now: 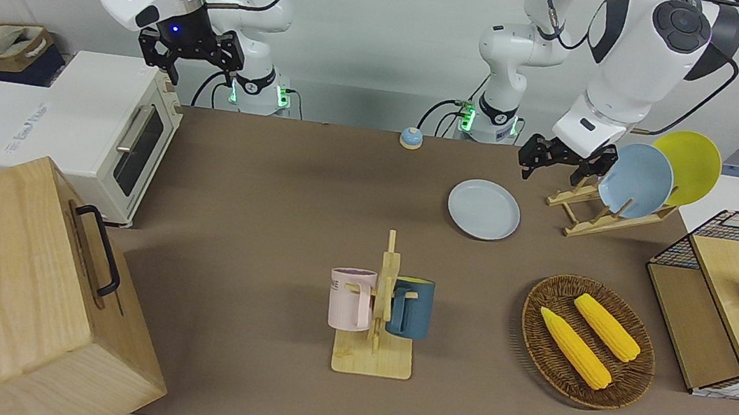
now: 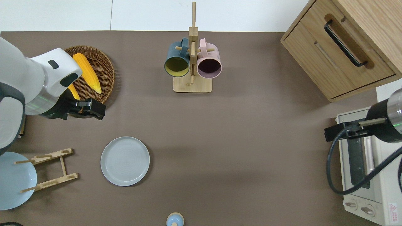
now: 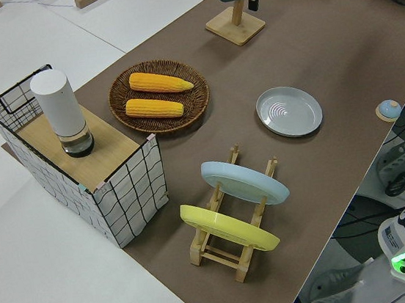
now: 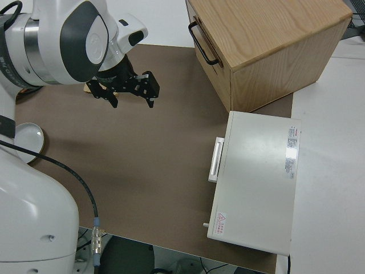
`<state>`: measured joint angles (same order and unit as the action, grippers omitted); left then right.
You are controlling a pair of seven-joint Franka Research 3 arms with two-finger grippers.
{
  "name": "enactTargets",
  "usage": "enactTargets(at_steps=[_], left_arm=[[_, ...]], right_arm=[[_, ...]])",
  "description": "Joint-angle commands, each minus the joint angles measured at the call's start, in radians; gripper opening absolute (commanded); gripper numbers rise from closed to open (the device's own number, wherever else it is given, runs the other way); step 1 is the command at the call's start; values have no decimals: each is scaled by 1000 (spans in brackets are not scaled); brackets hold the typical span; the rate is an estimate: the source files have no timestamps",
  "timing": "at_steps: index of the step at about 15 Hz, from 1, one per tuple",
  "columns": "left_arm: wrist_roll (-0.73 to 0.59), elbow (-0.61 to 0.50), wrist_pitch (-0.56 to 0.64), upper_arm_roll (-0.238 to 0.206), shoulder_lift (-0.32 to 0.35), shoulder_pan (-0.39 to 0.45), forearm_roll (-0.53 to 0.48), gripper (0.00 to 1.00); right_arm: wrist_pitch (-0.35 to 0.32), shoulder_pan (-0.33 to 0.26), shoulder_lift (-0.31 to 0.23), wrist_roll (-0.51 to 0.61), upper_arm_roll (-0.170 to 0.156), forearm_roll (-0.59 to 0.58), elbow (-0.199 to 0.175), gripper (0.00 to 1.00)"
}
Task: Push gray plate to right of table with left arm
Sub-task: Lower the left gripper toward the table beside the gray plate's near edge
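Note:
The gray plate lies flat on the brown table, toward the left arm's end and beside the wooden dish rack. My left gripper is up in the air over the rim of the wicker basket. It is open and empty, well apart from the plate. My right arm is parked, with its gripper open.
The dish rack holds a sky-blue plate and a yellow plate. Two corn cobs lie in the basket. A mug rack stands mid-table. A toaster oven and a wooden cabinet fill the right arm's end. A wire crate stands at the left arm's end.

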<state>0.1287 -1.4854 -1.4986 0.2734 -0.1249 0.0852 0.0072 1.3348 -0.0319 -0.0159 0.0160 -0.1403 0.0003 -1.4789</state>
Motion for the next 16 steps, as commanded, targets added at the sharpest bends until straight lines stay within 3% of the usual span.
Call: enactTargets(at_steps=[1, 8, 12, 16], left_arm=[[-8, -2, 9, -8, 10, -1, 1, 995], [-9, -21, 11, -10, 22, 4, 2, 995], [-9, -61, 9, -10, 62, 18, 2, 995], [-37, -252, -70, -10, 206, 48, -24, 995]], right_arm=[[-16, -19, -2, 12, -16, 4, 9, 983], [-16, -19, -2, 12, -16, 4, 9, 983], [-16, -19, -2, 12, -16, 4, 9, 983], [-16, -19, -2, 12, -16, 4, 9, 983]])
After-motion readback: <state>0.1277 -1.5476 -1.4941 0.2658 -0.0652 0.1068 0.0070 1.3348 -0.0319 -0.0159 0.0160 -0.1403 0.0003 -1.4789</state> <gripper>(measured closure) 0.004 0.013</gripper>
